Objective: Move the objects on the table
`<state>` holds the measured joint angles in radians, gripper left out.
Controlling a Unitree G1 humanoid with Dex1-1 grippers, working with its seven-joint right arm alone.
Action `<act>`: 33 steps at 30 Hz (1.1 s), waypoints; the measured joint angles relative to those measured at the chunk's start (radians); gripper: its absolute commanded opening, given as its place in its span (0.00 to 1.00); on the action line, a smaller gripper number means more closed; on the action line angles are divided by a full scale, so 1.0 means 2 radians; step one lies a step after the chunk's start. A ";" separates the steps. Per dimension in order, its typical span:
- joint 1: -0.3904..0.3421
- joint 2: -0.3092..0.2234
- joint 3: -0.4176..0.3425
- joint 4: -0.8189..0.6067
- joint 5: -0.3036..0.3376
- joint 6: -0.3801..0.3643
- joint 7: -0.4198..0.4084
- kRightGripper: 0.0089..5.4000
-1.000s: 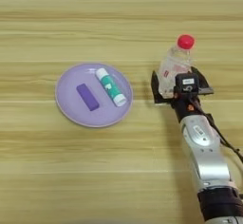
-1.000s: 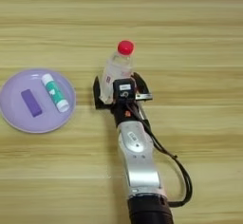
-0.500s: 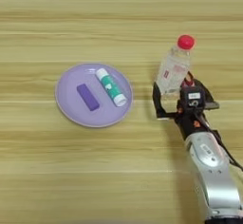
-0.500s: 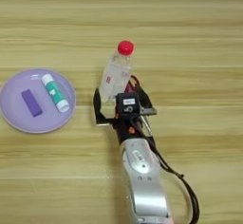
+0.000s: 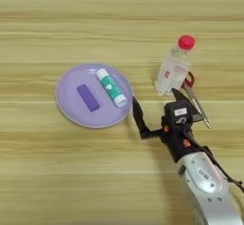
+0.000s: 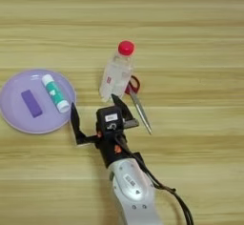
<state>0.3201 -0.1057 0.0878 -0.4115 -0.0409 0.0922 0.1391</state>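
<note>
Where planks run, table point(image 5: 57, 19) (wooden); plate point(image 5: 66, 100)

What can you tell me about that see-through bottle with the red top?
The clear plastic bottle has a round red cap and a small label with red print on its side. It looks empty or nearly so. It stands on the wooden table, cap pointing up, with red-handled scissors right beside its base. The open gripper is just short of it.
</note>
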 measured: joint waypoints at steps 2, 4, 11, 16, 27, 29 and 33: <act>-0.006 0.001 0.003 -0.004 0.004 0.008 0.002 0.99; -0.019 0.002 0.013 -0.007 0.008 0.023 0.010 0.99; -0.070 -0.009 0.033 0.020 -0.016 0.048 0.021 0.99; -0.101 -0.014 0.046 0.052 -0.031 0.059 0.027 0.99; -0.163 -0.018 0.049 0.139 -0.044 0.069 0.033 0.99; -0.174 -0.018 0.046 0.154 -0.044 0.070 0.033 0.99; -0.188 -0.018 0.037 0.173 -0.045 0.070 0.032 0.99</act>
<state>-0.0559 -0.1426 0.1620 -0.0665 -0.1309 0.2322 0.2033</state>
